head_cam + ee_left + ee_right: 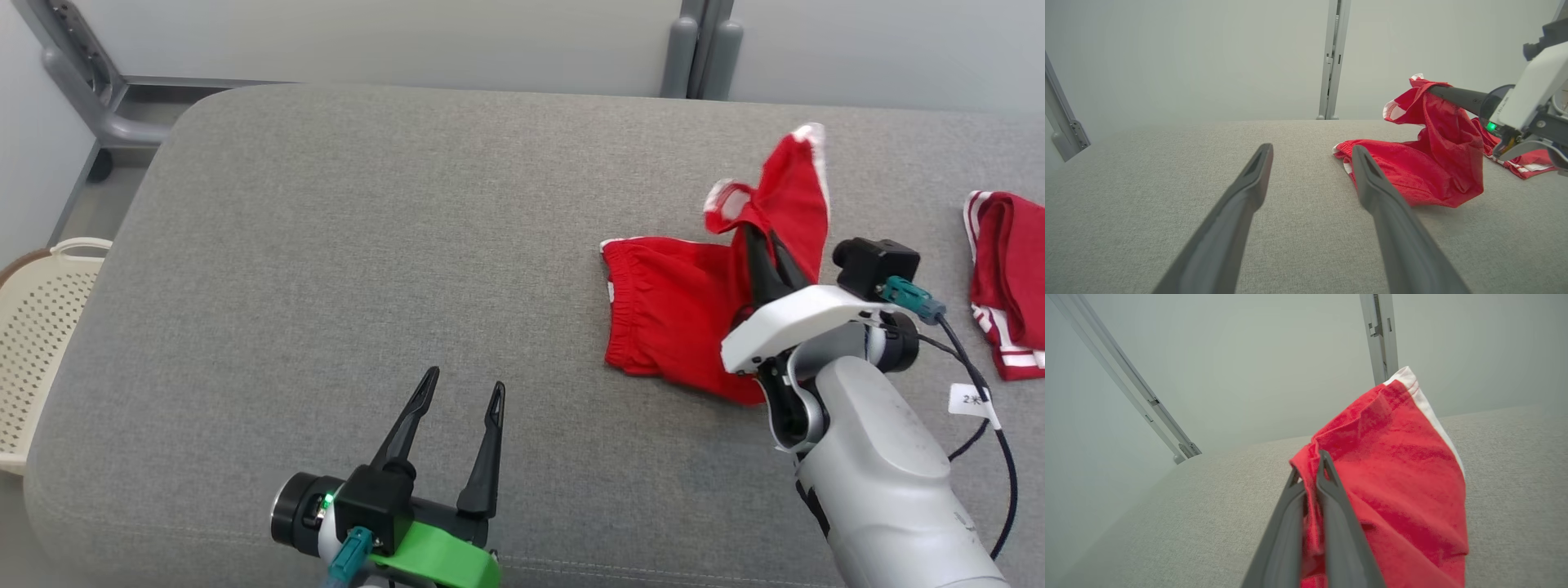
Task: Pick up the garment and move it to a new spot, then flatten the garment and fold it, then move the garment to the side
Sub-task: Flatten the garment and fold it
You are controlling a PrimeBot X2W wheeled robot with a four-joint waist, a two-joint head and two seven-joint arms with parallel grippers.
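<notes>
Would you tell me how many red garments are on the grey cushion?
2. Red white-trimmed shorts lie right of centre, one corner pinched by the right gripper; another red white-striped garment sits at the far right, partly cut off.

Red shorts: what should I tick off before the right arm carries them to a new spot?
1. Grip: right gripper shut on the red shorts: ok.
2. Lift: shorts wholly off the grey cushion: not ok; one leg is raised, the waistband end lies on it.
3. Other arm: left gripper open, apart from the shorts: ok.
4. Landing spot: bare cushion to the left: ok.
5. Neighbour: second red garment apart from the shorts: ok.
6. Hold firm enough to carry: cannot tell.
</notes>
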